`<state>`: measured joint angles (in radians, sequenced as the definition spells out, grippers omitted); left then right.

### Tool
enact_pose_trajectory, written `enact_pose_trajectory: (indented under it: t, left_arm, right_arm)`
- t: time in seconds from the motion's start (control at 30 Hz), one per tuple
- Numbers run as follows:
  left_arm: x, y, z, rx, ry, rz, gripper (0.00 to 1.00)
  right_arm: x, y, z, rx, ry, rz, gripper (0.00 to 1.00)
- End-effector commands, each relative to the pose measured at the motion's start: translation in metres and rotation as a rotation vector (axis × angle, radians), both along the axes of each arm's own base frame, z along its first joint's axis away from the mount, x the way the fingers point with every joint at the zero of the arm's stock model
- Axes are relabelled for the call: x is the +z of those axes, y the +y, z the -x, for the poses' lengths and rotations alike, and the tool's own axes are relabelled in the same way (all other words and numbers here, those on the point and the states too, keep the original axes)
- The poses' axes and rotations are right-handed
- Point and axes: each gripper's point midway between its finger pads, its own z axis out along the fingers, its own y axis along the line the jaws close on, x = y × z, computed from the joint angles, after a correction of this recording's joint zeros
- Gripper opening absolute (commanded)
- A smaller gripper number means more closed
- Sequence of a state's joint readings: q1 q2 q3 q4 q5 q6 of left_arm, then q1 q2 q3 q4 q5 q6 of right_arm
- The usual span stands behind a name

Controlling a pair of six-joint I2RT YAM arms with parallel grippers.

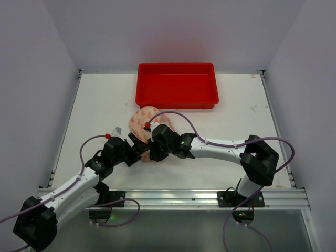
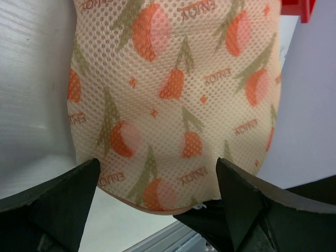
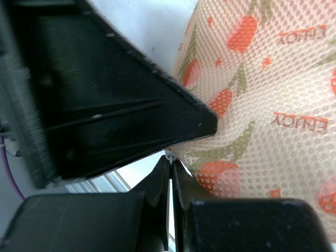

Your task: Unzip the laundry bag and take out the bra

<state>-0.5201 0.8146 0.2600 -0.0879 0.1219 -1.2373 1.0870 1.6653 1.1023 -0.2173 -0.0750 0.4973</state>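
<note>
Both arms meet at the near end of the laundry bag (image 1: pixel 143 119), which lies with that end raised off the table (image 1: pixel 236 121) a little in front of the red tray (image 1: pixel 176 100), and the set-up reads as a classic hold-and-pull. The right gripper (image 3: pixel 169 160) has its jaws pressed together, just a sliver between them, nipping a small white tab (image 3: pixel 169 156) right at the bag's rim. I take that for the zip pull, though it's too tiny to be sure. The left gripper (image 2: pixel 157 161) is spread wide, one finger either side of the bag's rounded near edge and not clamping it, most likely placed to pin the fabric so the zip has something to run against. A big black wedge (image 3: pixel 105 105) crowds the right wrist view beside the bag; whether it belongs to the other arm, I can't tell. The bag itself is cream mesh, padded-looking, printed with salmon-pink fruit, olive leaves and little lettering. It looks closed, with no lining showing. No bra is in sight, so presumably it's inside.
</note>
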Motion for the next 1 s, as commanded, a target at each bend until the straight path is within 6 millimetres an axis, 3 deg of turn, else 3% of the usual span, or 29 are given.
enact_pose_trajectory:
  t: [0.0, 0.13, 0.4, 0.57, 0.67, 0.83, 0.9, 0.97]
  left_arm:
    - [0.007, 0.007, 0.003, 0.035, -0.007, -0.009, 0.97]
    - [0.021, 0.032, -0.003, 0.162, -0.054, -0.06, 1.0]
    - [0.001, 0.035, 0.014, 0.16, 0.039, -0.06, 1.0]
    - [0.018, 0.054, 0.006, 0.245, -0.016, -0.114, 1.0]
    - [0.025, 0.037, 0.0, 0.217, -0.032, -0.021, 1.0]
    - [0.019, 0.006, -0.008, 0.184, -0.002, 0.159, 0.99]
    - [0.027, 0.0, -0.015, 0.177, -0.027, 0.189, 0.95]
    - [0.03, -0.003, -0.021, 0.167, -0.042, 0.169, 0.84]
  right_arm:
    - [0.023, 0.012, -0.019, -0.067, -0.068, -0.065, 0.0]
    - [0.02, 0.006, -0.031, -0.131, -0.066, -0.055, 0.0]
    - [0.027, 0.011, -0.04, -0.159, -0.066, -0.067, 0.0]
    - [0.023, 0.012, -0.042, -0.16, -0.049, -0.063, 0.0]
    - [0.025, 0.017, -0.042, -0.148, -0.043, -0.076, 0.0]
    - [0.028, 0.025, -0.038, -0.127, -0.02, -0.099, 0.0]
    - [0.026, 0.025, -0.039, -0.132, -0.017, -0.095, 0.0]
    - [0.024, 0.022, -0.039, -0.138, -0.018, -0.088, 0.0]
